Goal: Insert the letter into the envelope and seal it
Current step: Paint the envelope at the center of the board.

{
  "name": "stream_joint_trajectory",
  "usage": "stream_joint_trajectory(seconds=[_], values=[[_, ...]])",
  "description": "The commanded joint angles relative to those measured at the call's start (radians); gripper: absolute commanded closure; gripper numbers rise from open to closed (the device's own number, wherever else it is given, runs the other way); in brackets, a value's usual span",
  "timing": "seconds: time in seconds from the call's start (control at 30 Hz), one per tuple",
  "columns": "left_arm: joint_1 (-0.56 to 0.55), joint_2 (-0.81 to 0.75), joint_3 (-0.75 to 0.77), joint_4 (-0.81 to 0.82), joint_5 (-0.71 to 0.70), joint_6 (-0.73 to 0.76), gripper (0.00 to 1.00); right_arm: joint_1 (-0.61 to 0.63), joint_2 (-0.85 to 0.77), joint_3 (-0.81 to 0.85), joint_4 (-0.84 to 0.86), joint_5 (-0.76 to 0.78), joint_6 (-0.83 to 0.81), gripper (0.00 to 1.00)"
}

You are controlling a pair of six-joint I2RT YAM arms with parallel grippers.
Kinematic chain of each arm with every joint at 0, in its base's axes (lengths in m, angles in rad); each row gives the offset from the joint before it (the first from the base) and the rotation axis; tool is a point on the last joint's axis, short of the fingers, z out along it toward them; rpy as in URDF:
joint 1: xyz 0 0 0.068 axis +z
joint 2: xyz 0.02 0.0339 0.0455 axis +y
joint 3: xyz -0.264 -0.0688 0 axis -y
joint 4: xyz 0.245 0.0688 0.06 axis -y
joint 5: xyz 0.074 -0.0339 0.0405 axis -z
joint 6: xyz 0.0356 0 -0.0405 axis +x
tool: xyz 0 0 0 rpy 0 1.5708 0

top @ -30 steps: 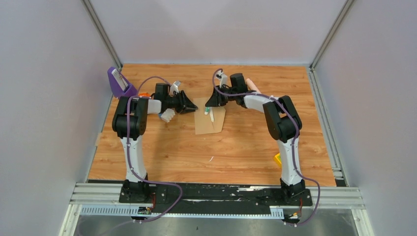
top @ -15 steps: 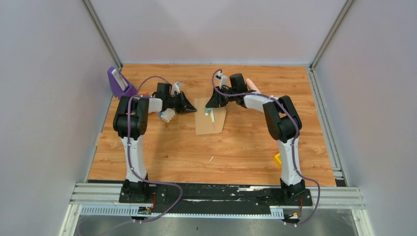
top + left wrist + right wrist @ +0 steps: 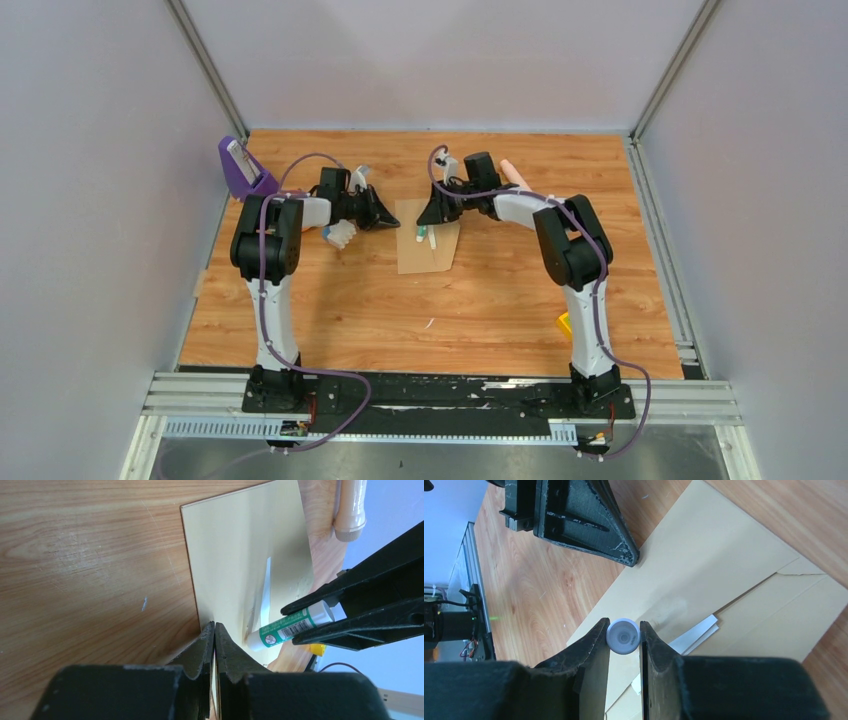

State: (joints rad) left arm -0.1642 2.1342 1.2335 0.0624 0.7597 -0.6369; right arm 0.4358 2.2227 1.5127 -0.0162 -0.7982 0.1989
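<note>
A wood-grain table [image 3: 480,300] fills the middle of a plain booth. Pale grey walls close it in: one left of the table [image 3: 100,200], one behind it [image 3: 440,60], one to its right [image 3: 770,200]. Slim aluminium posts [image 3: 205,65] rise from the table's two far corners. An aluminium rail [image 3: 440,400] runs along the table's near edge. The light is soft and even.

Two arms, same look. Left arm [image 3: 268,300]: white tube parts, chunky black joints, flat black base [image 3: 272,388]. Right arm [image 3: 588,320]: same colours. Purple cable [image 3: 311,157] runs along each arm, tied on in spots. Left gripper [image 3: 395,223] and right gripper [image 3: 422,216]: black, pointy triangle fingers, pale scratches on edges.
</note>
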Motion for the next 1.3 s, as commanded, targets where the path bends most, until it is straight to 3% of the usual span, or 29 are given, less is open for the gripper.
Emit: stream_joint_trajectory(seconds=[0.0,0.27,0.67,1.27], values=[[-0.012,0.009,0.006,-0.044,-0.073,0.047,0.91,0.024,-0.033,-0.005,-0.043,-0.024,-0.044,1.0],[-0.015,0.004,0.004,-0.042,-0.07,0.052,0.91,0.025,-0.037,0.012,-0.059,-0.003,-0.063,1.0],[-0.02,-0.008,-0.001,-0.041,-0.071,0.06,0.91,-0.018,0.009,0.174,-0.072,0.02,-0.041,1.0],[-0.023,-0.021,-0.003,-0.038,-0.074,0.063,0.91,-0.016,0.076,0.164,-0.128,0.063,-0.105,1.0]])
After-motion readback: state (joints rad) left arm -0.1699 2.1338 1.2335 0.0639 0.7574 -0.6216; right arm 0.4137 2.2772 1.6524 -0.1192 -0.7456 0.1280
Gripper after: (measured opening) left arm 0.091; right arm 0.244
